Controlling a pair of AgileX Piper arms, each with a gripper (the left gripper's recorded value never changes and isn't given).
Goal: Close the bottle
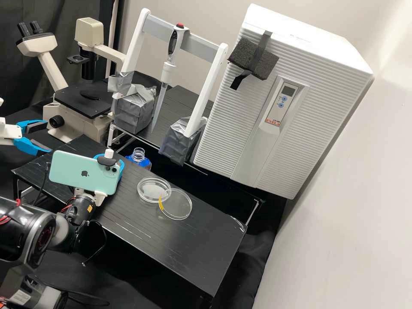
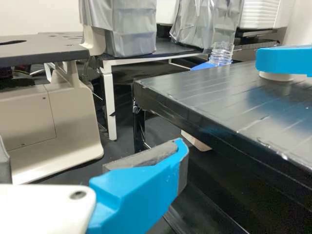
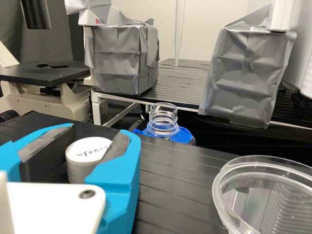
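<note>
- The bottle (image 1: pixel 138 155) stands uncapped at the far edge of the black platform (image 1: pixel 193 244). Its clear threaded neck rises above the platform surface, its lower part is blue, and its base is hidden.
- The white cap (image 3: pixel 87 155) is off the bottle and upright, and it sits between the fingers of the right gripper (image 3: pixel 87 146).
- The right gripper is closed narrowly on the cap. It is low over the platform, just beside the bottle and not touching it.
- The left gripper (image 1: pixel 30 136) hangs at the left edge of the scene, off the platform and well apart from the bottle. Its blue fingers (image 2: pixel 141 180) are spread wide and hold nothing.
- Two clear petri dishes (image 1: pixel 165 196) lie on the platform near the bottle, with one rim overlapping the other.
- A mint-green phone (image 1: pixel 79 171) is mounted on the right arm.
- Behind the platform stand two foil-wrapped blocks (image 3: pixel 124 58), a pipette (image 1: pixel 165 86) on a white stand, a microscope (image 1: pixel 64 98) and a white ribbed cabinet (image 1: pixel 283 98).
</note>
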